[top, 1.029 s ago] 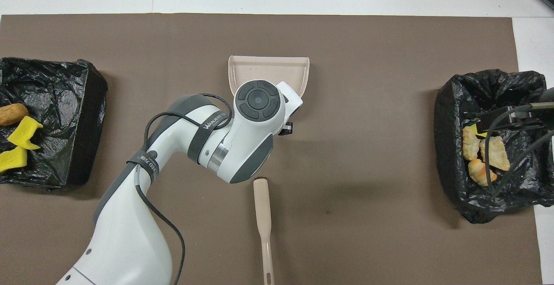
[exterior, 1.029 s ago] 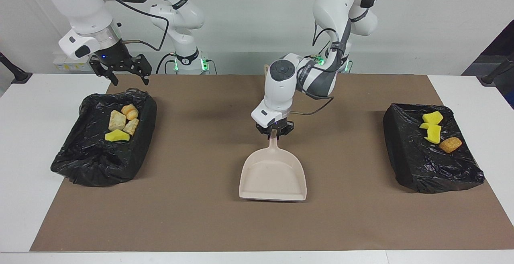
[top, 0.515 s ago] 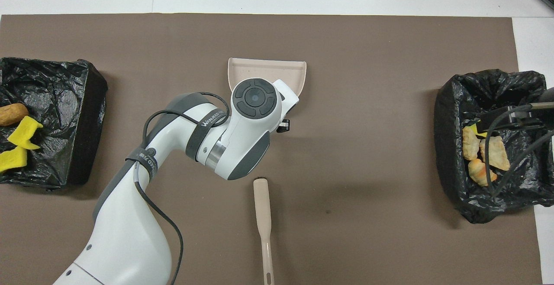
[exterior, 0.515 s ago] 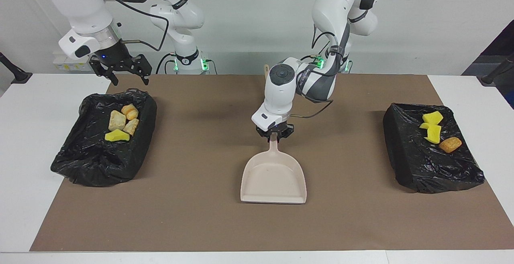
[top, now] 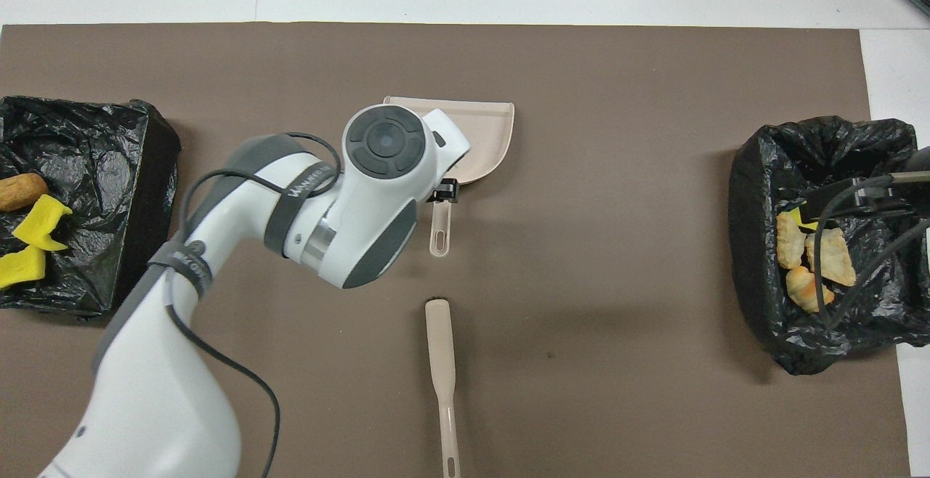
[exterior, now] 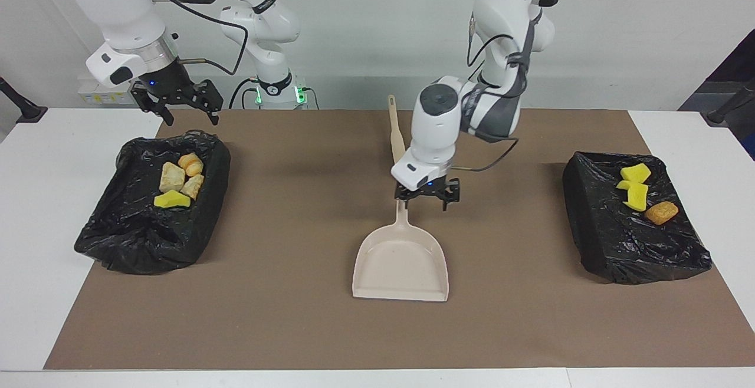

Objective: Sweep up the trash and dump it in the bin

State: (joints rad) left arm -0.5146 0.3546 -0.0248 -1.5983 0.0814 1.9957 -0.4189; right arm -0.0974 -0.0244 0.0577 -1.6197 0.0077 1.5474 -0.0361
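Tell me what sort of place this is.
Likely a robotics lab staged for a cleaning trial: two robot arms mounted at a white table, a brown mat as the work area, and bag-lined bins holding bread, pastries and yellow scraps.

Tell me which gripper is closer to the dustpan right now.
Left. The left gripper hangs open just above the dustpan handle, at mid-table. The right gripper waits open over the rim of the bin at the right arm's end.
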